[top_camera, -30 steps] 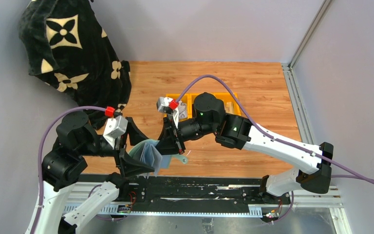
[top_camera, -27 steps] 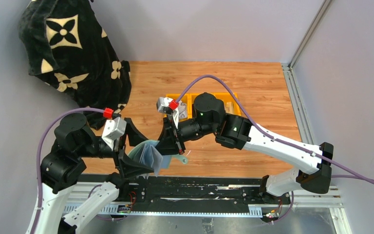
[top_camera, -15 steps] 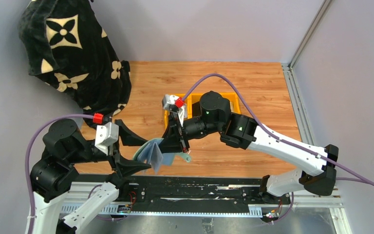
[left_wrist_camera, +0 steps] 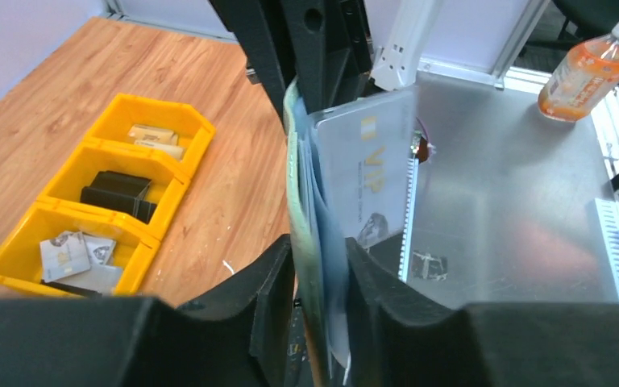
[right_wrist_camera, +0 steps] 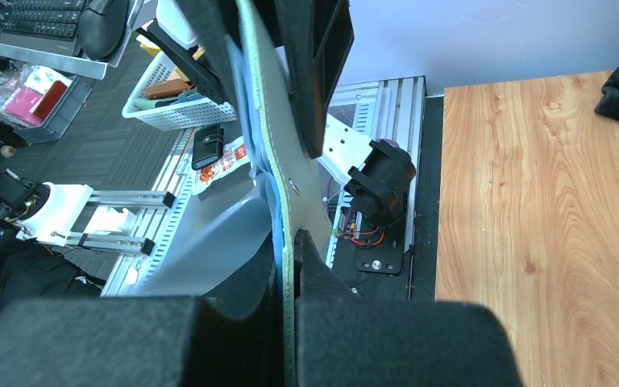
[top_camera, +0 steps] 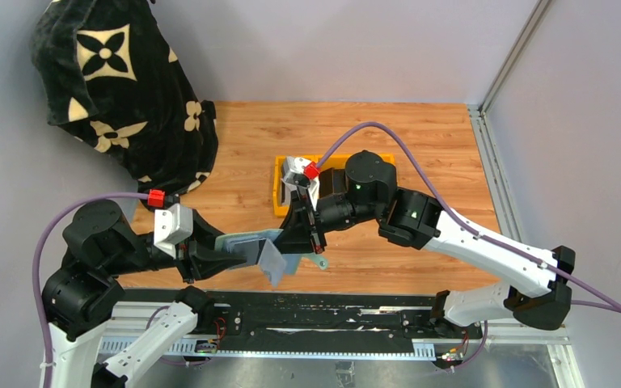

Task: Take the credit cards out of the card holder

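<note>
The pale green card holder (top_camera: 247, 241) hangs in the air over the table's near edge, held between both grippers. My left gripper (top_camera: 220, 250) has its jaws pressed on the holder's left part, green cover on one side, grey-blue pockets on the other. In the left wrist view the left gripper (left_wrist_camera: 320, 266) clamps that stack, and a pale grey credit card (left_wrist_camera: 367, 169) printed "VIP" stands against the pockets. My right gripper (top_camera: 301, 234) is shut on the holder's right flap. The right wrist view shows the right gripper (right_wrist_camera: 288, 258) pinching the thin green edge of the card holder (right_wrist_camera: 278, 137).
Yellow bins (top_camera: 278, 194) with small items sit on the wooden table behind the right gripper; the yellow bins (left_wrist_camera: 121, 121) also show in the left wrist view. A black patterned blanket (top_camera: 121, 89) fills the back left corner. The black base rail (top_camera: 323, 311) runs along the table's near edge.
My left gripper's jaws, wide apart before, have closed onto the holder. The right arm has shifted right and the left arm left, stretching the holder out flatter between them.
</note>
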`<state>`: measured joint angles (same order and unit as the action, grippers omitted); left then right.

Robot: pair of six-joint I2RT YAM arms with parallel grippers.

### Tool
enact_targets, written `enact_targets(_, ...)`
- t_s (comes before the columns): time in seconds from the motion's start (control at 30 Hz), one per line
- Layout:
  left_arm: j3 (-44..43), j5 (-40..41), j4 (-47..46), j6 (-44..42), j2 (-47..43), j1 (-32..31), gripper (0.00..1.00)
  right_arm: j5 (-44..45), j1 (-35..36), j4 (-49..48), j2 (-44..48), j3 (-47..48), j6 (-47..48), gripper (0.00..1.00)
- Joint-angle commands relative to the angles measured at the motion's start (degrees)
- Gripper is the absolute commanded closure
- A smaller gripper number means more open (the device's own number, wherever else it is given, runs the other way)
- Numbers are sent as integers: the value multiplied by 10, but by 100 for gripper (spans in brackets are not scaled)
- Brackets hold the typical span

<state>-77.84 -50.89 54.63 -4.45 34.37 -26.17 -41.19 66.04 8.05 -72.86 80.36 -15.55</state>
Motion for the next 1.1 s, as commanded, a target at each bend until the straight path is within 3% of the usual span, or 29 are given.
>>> enact_targets(0.0, -14, 28, 11, -5, 2, 2, 68, -26, -2, -1, 25, 2, 14, 100)
enact_targets(0.17, -8, 24, 13, -2, -2, 2, 66, -30, -5, 2, 29, 5, 17, 100)
enact_targets(0.27, -8, 18, 13, 2, 4, 2, 54, -33, -5, 3, 28, 5, 16, 100)
enact_targets(0.33, -10, 10, 13, 4, 10, 2, 52, -36, -5, 4, 27, 5, 17, 100)
enact_targets(0.37, -12, 7, 13, 5, 13, 2, 55, -36, -5, 6, 28, 4, 19, 100)
enact_targets(0.53, -19, -7, 12, 9, 23, 2, 86, -37, -5, 16, 31, -2, 30, 100)
enact_targets(0.6, -20, -9, 13, 10, 24, 2, 94, -28, -7, 30, 33, -3, 40, 91)
enact_targets(0.7, -22, -8, 12, 13, 26, 2, 100, -20, -22, 58, 39, -4, 56, 66)
enact_targets(0.83, -22, 9, 33, -10, 25, 2, 100, 28, -65, 133, 63, 2, 101, 42)
enact_targets(0.97, -13, 47, 49, -43, 20, 2, 100, 110, -92, 211, 93, 33, 141, 31)
enact_targets(1.07, -3, 54, 52, -62, 18, 2, 100, 106, -93, 206, 101, 55, 137, 25)
